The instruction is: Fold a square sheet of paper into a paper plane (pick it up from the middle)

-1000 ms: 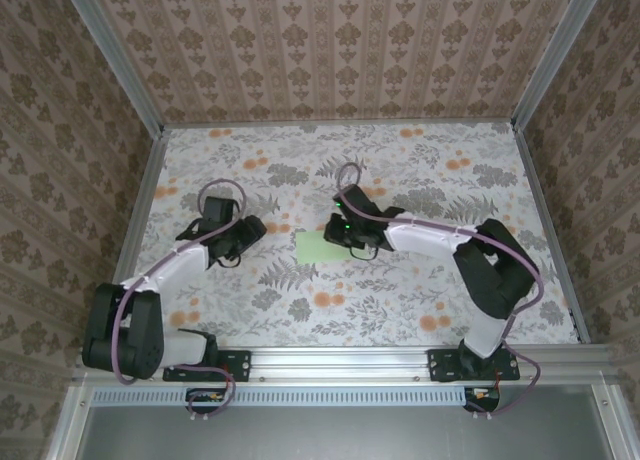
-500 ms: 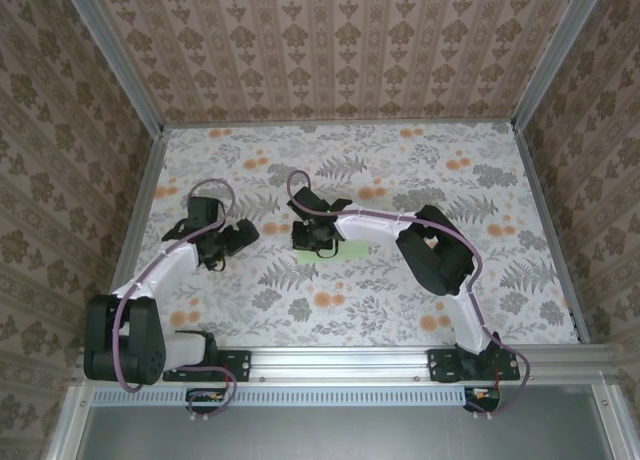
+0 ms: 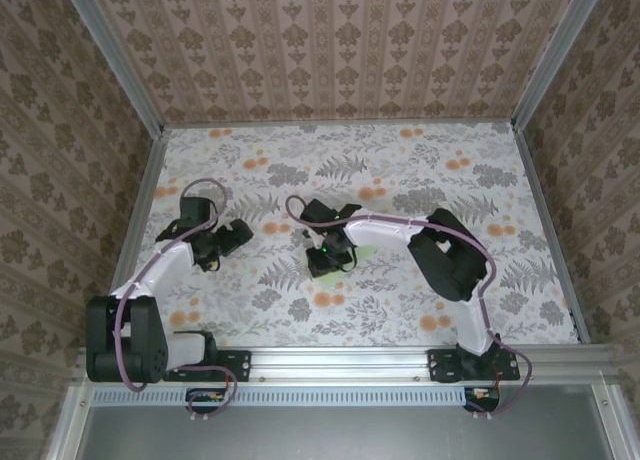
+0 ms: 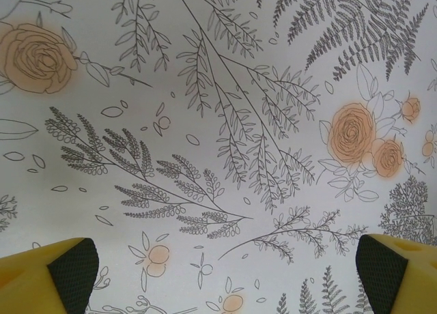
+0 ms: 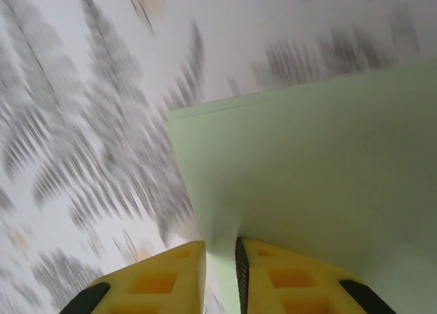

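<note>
Two arms over one floral table [image 3: 420, 170].

- Right gripper [image 3: 328, 256]: near the table's middle. Its yellow fingers [image 5: 164, 276] are drawn almost together, pinching the edge of the paper [image 3: 322, 272].
- Paper: pale green, plain, partly hidden beneath the right gripper. The wrist view is blurred, so I cannot tell whether the sheet lies flat or is lifted.
- Left gripper [image 3: 232, 236]: left of the paper and well apart from it. Its jaws are spread wide, holding nothing, over bare tabletop.
</note>
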Robot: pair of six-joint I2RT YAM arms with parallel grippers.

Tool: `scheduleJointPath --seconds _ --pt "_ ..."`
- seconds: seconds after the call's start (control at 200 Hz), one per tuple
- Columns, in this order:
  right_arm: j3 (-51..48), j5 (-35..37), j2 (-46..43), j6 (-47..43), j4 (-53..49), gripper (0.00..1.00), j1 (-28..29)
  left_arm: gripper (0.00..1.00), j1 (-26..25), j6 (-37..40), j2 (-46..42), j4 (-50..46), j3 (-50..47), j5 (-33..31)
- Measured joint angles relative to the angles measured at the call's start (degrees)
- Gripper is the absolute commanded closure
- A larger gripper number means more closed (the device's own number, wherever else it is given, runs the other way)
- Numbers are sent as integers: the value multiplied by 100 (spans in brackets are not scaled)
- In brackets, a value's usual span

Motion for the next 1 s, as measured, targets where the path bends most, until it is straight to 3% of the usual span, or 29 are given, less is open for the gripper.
scheduleJointPath --seconds 0.165,0.35,0.61,1.0 --pt "-466 457 -815 -7 -466 56 -157 3 -7 81 2 42 0 205" --pt "-719 1443 -1615 1091 -166 56 -544 5 -142 155 160 151 4 535" --pt "-960 1847 -1121 2142 280 53 -826 0 -516 199 457 214 249 872" --pt "-485 1836 -393 2262 291 51 -949 0 -798 249 828 358 372 1187"
